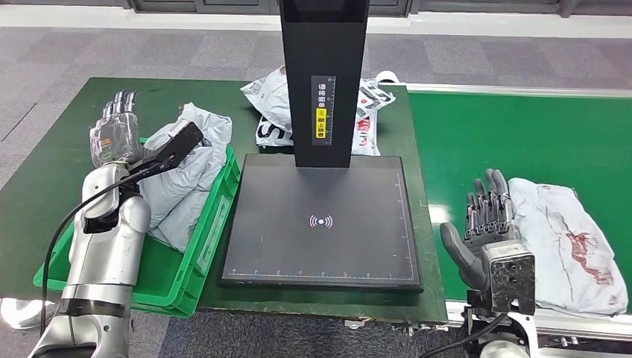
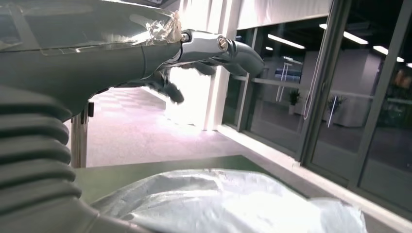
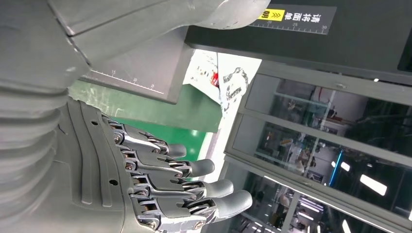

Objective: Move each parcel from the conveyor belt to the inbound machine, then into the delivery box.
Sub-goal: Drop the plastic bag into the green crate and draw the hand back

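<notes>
While our right robot hand [image 1: 488, 212] stands upright with its fingers [image 3: 194, 187] straight and apart, grasping nothing, it sits just beside a grey parcel [image 1: 566, 239] that lies flat on the green conveyor belt [image 1: 522, 134]. Our left robot hand [image 1: 115, 130] is likewise released, fingers extended, raised above the far left corner of the green delivery box [image 1: 212, 231], in which a crumpled grey parcel [image 1: 186, 179] rests. Between the two hands we see the inbound machine [image 1: 320, 220], a black flat platform with a white signal mark and a black upright column carrying a yellow label. Behind that column a white parcel with dark print [image 1: 272, 104] lies on the green counter [image 1: 52, 171]. Grey floor surrounds the counter.
</notes>
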You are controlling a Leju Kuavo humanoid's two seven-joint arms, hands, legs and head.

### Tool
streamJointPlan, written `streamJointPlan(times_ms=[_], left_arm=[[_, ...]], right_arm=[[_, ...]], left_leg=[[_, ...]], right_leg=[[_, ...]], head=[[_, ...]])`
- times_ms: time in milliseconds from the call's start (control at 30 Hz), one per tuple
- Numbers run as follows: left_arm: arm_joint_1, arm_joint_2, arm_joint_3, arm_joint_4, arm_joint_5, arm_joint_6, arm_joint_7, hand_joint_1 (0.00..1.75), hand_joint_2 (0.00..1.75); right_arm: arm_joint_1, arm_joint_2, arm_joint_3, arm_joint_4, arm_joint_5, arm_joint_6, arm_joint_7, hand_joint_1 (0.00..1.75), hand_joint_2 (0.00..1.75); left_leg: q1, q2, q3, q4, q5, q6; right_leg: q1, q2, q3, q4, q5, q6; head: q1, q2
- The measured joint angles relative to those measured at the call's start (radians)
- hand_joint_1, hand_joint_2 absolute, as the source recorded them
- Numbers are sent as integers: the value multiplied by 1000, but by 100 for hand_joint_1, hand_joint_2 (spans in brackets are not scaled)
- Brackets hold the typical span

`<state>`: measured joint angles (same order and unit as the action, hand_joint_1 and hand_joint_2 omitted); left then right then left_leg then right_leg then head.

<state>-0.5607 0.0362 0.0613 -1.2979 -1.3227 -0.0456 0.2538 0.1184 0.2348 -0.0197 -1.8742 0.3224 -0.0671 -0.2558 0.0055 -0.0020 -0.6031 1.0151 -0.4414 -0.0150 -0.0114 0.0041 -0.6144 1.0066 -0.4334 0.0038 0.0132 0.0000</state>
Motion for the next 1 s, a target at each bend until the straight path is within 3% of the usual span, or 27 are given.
streamJointPlan(times_ms=[233, 333, 500, 600, 667, 800, 933, 1000], left_arm=[[19, 0, 14, -5, 41, -25, 2, 0, 0], [25, -3, 29, -14, 149, -32, -56, 0, 0], [34, -18, 58, -66, 615, -68, -259, 0, 0], [61, -21, 88, -120, 1148, -238, -353, 0, 0], [80, -21, 111, -153, 1439, -329, -367, 0, 0], [110, -20, 137, -193, 1649, -360, -347, 0, 0], [118, -25, 139, -196, 1693, -353, -338, 0, 0], [120, -32, 138, -190, 1690, -346, -341, 0, 87]], right_arm=[[1, 3, -6, 0, 0, 13, 11, 0, 175], [3, 4, -16, 0, 0, 15, 13, 0, 175], [24, 4, -23, 0, -13, 15, 12, 0, 175], [23, 3, -23, 7, -24, 28, 7, 0, 175], [17, 1, -23, 16, -29, 34, 5, 0, 175], [3, -4, -23, 28, -33, 32, 14, 0, 175], [-5, -9, -25, 38, -22, 30, 34, 0, 175], [-11, -13, -32, 44, -10, 30, 40, 0, 175]], left_leg=[[0, 0, 0, 0, 0, 0], [0, 0, 0, 0, 0, 0], [0, 0, 0, 0, 0, 0], [0, 2, 0, 0, 0, 0], [0, 2, 0, 0, -1, 0], [0, 1, 0, 0, 0, 0], [0, 1, 0, 0, 0, 0], [0, 1, 0, 0, 0, 0]], right_leg=[[0, 0, 0, 0, 0, 0], [0, 0, 0, 0, 0, 0], [0, 0, 0, 0, 0, 0], [0, 1, 0, 0, 0, 0], [0, 1, 0, 0, 0, 0], [1, 0, 0, 0, -1, -1], [1, 0, 0, 0, 0, -1], [0, 0, 0, 0, 0, 0]], head=[[0, 0], [0, 0], [0, 0], [0, 0], [0, 0], [0, 0], [0, 0], [0, 0]])
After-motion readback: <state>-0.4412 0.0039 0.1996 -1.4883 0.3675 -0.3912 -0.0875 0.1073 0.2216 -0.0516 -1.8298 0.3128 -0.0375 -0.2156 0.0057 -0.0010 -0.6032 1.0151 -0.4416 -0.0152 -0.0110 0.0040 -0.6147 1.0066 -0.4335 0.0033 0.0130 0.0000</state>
